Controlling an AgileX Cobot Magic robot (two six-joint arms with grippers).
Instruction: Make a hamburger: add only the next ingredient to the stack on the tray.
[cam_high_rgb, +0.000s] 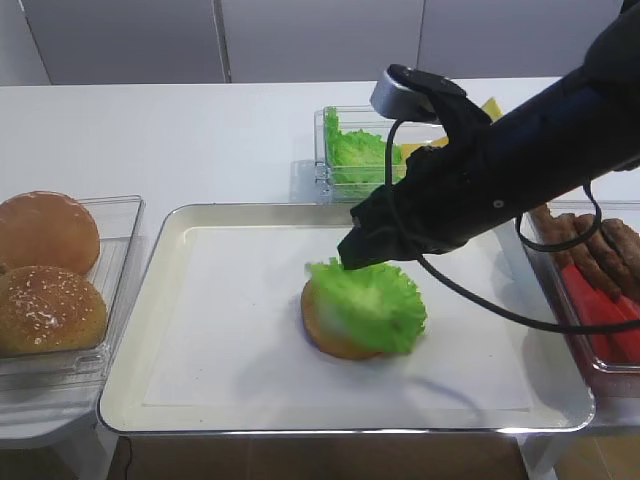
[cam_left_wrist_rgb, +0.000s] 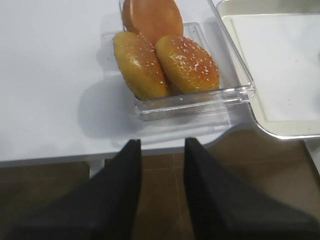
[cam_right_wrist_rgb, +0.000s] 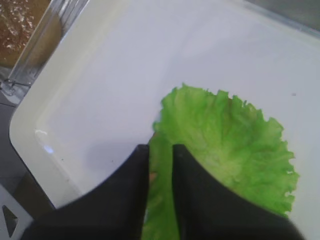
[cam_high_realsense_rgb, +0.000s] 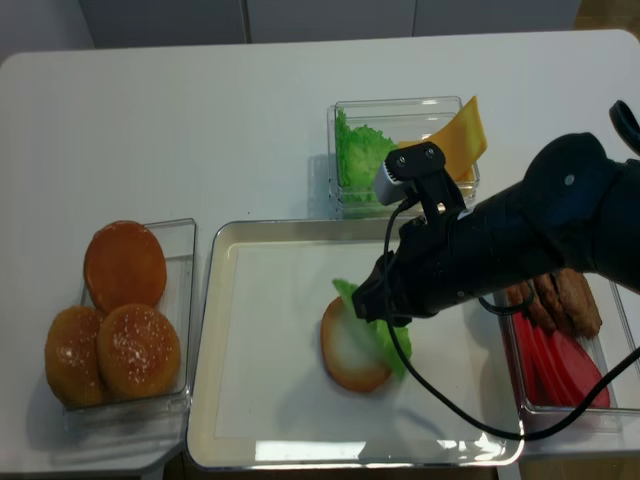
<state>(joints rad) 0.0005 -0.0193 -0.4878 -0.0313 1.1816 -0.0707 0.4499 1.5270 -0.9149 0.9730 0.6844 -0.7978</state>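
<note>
Two black fingers (cam_right_wrist_rgb: 192, 200) of the right gripper (cam_right_wrist_rgb: 161, 152) stand a narrow slot apart over the near edge of the lettuce leaf (cam_right_wrist_rgb: 230, 145); green shows in the slot between them, but from the wrist view it is hard to say whether they pinch the leaf or only hang just above it. That leaf lies spread on the bun base (cam_high_realsense_rgb: 350, 355), covering most of it in the front high view and hanging over its far side, while the other high view shows the pale cut face bare on the left. Bun and leaf sit near the middle of the silver tray (cam_high_rgb: 130, 400), on its white paper liner (cam_high_rgb: 230, 330). The right arm (cam_high_rgb: 520, 160) reaches in from the right, crossing above the tray's far right corner. The left gripper (cam_left_wrist_rgb: 161, 145) hangs off the tabletop (cam_left_wrist_rgb: 50, 75) edge, over the brown floor, its two fingers parted with nothing between them. Just ahead of it a clear box (cam_left_wrist_rgb: 195, 102) holds three brown bun tops (cam_left_wrist_rgb: 187, 62) and stands touching the tray's left side. Behind the tray another clear box (cam_high_realsense_rgb: 345, 200) holds more lettuce and a yellow cheese slice (cam_high_realsense_rgb: 460, 135). To the right a box holds meat patties (cam_high_realsense_rgb: 565, 295) and red slices (cam_high_realsense_rgb: 555, 365).
</note>
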